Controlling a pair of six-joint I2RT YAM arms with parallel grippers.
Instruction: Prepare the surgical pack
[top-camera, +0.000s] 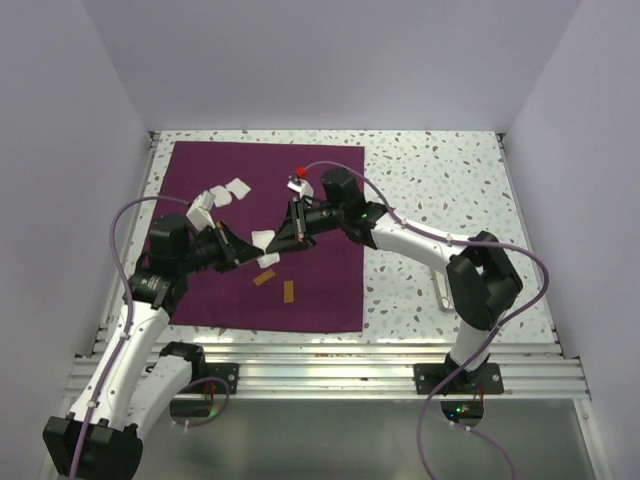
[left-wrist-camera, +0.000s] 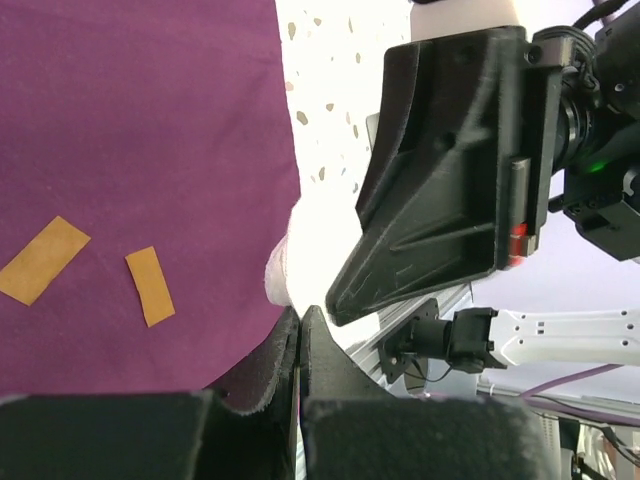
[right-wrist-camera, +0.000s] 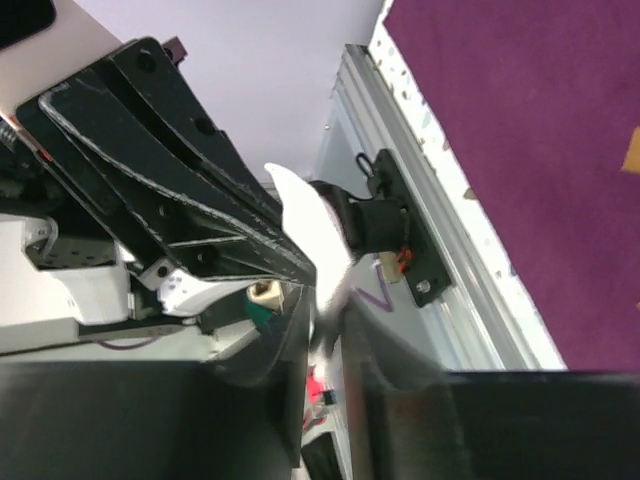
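Observation:
The plum-purple cloth (top-camera: 330, 290) lies spread flat as a large square sheet on the speckled table; it also shows in the left wrist view (left-wrist-camera: 130, 120) and the right wrist view (right-wrist-camera: 540, 120). My two grippers meet tip to tip above its middle. A small white gauze piece (top-camera: 263, 239) hangs between them. My left gripper (top-camera: 252, 252) (left-wrist-camera: 300, 315) is shut, with the gauze (left-wrist-camera: 283, 265) coming out at its tips. My right gripper (top-camera: 277, 240) (right-wrist-camera: 325, 320) is shut on the same gauze (right-wrist-camera: 315, 245).
Two loose white gauze squares (top-camera: 215, 198) lie at the cloth's back left. Two tan strips (top-camera: 264, 277) (left-wrist-camera: 150, 287) lie on the cloth below the grippers. A small red-topped part belongs to my right arm. An aluminium rail (top-camera: 330, 365) runs along the near edge.

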